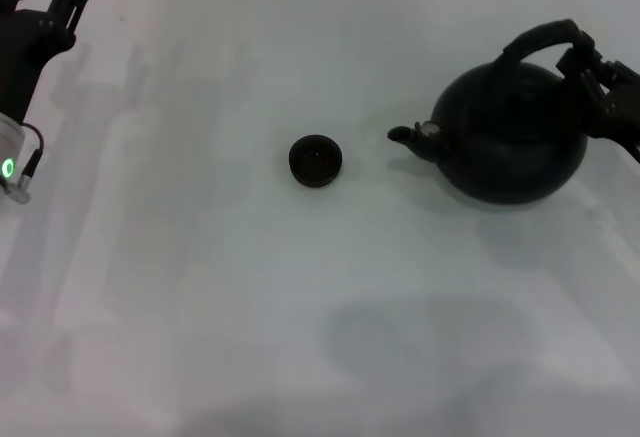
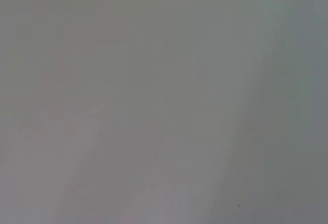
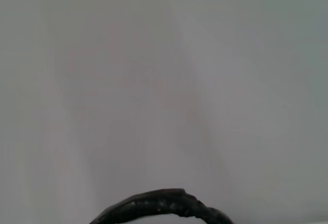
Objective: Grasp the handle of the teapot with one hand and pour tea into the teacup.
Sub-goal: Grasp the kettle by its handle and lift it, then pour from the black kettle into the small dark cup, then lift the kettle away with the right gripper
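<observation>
Honestly, that teapot (image 1: 512,137) looks heavy and rigid. It sits well right of the teacup (image 1: 316,160), spout toward it. Right gripper (image 1: 592,69) is at the handle (image 1: 540,40), the sensible hold; can't tell if it's clamped. Left gripper (image 1: 45,12) is parked far left of the cup, fingers unclear.

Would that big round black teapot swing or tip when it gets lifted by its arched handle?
Probably it swings little: the matte-black round teapot hangs below its arched black handle. It looks heavy, being far bigger than the tiny black cup. The right claw grips off-centre, so it may tilt.
</observation>
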Motion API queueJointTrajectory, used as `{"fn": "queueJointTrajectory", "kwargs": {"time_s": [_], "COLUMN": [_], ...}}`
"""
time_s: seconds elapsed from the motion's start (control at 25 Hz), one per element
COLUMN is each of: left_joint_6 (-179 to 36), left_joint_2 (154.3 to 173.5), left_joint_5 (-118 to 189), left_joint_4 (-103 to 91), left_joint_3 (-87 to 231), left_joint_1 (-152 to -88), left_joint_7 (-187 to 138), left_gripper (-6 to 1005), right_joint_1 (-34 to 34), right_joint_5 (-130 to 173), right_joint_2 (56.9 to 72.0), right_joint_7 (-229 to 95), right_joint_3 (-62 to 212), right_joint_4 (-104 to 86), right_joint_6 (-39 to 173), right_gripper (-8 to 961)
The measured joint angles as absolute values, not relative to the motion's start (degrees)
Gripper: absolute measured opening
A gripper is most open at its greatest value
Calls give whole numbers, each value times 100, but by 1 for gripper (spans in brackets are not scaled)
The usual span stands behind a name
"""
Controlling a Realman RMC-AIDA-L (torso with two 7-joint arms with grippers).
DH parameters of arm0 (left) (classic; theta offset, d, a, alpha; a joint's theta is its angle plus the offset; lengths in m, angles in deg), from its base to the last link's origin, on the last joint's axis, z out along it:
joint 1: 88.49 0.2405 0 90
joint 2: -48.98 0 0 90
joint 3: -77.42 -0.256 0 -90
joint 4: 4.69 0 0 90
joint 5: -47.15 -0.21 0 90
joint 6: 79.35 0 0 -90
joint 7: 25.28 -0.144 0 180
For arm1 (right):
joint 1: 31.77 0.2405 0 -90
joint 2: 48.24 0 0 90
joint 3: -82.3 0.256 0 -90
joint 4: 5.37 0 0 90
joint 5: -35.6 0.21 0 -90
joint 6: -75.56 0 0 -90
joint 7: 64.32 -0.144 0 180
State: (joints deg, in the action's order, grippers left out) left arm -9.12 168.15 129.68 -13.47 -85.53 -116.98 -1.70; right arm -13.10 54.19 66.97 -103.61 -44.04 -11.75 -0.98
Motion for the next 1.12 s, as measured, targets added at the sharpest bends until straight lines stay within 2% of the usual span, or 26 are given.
{"fn": "queueJointTrajectory", "kwargs": {"time_s": [1.12], "left_joint_6": [-913], "left_joint_2": [16824], "left_joint_5": [12939], "left_joint_4": [-1442], "left_joint_3": [-8553], "left_joint_1": [-11497], "left_joint_7": [-99], "left_gripper": [713], "right_joint_1": [-476], "right_joint_5": [5187], "right_joint_2": [6693], "right_joint_7": [-8407], "right_joint_3": [-4395], "right_joint_4": [-1870], "right_joint_6": [467], "right_gripper": [179]}}
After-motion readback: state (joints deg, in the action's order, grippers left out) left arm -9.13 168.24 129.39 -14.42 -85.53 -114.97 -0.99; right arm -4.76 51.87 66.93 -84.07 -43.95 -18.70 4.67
